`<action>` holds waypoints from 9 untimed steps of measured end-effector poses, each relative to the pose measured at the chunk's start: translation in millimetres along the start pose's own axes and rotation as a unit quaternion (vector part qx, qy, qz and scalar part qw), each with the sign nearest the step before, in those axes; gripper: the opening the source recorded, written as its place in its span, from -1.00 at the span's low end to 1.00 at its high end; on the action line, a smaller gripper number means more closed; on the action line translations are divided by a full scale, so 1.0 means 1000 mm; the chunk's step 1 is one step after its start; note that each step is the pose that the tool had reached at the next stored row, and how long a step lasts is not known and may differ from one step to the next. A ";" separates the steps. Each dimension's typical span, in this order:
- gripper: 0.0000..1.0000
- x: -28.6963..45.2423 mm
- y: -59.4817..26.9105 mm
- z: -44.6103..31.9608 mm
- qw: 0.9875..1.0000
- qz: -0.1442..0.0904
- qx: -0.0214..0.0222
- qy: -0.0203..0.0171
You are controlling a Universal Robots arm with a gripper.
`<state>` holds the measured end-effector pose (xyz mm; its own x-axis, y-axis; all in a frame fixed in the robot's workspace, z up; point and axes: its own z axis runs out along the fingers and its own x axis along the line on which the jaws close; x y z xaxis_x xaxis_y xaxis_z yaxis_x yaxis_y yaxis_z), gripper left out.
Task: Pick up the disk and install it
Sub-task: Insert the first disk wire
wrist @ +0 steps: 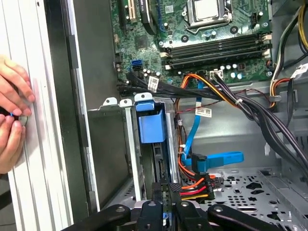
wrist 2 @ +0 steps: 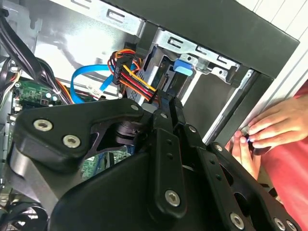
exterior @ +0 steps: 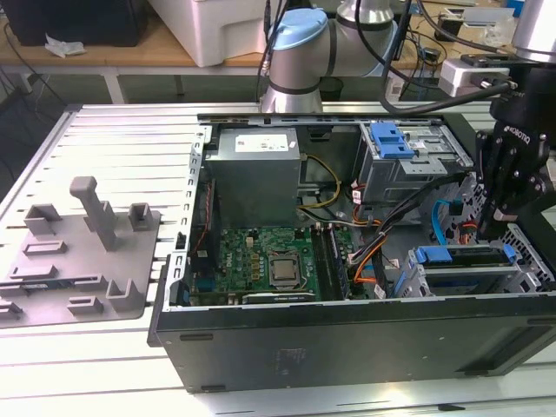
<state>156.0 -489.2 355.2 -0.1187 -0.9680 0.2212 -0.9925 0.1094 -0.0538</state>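
The disk (exterior: 460,261) lies in the drive cage at the case's front corner, on the exterior view's right, its blue carrier frame showing along the top. The frame's blue tab (wrist: 150,126) (wrist 2: 183,67) sticks out of the cage slot in both wrist views. My black gripper (exterior: 497,228) hangs just above the cage's right end. Its fingers (wrist: 158,191) look pressed together at the disk's rear edge, beside the red and orange power plug. I cannot tell whether they touch the disk.
The open case (exterior: 347,339) lies on a slatted table. Inside are a grey power-supply box (exterior: 256,165), the motherboard (exterior: 269,261), a light-blue latch plate (exterior: 388,139) and a blue cable (wrist: 219,159). A person's hands (wrist: 12,110) hold a small thing beyond the case's outer edge.
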 end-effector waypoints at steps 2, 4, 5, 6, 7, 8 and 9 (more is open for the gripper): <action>-0.66 0.0000 0.0000 0.0000 1.000 0.000 0.000 0.000; -0.66 0.0000 0.0000 0.0000 1.000 0.000 0.000 0.000; -0.66 0.0000 0.0000 0.0000 1.000 0.000 0.000 0.000; -0.66 0.0000 0.0000 0.0000 1.000 0.000 0.000 0.000; -0.66 0.0001 0.0000 0.0000 1.000 0.000 0.000 0.000; -0.66 0.0001 -0.0001 0.0002 1.000 0.000 0.000 0.000; -0.66 0.0003 -0.0007 0.0004 1.000 0.000 0.000 -0.001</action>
<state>156.7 -489.6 355.0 -0.1179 -0.9684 0.2199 -0.9926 0.1086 -0.0538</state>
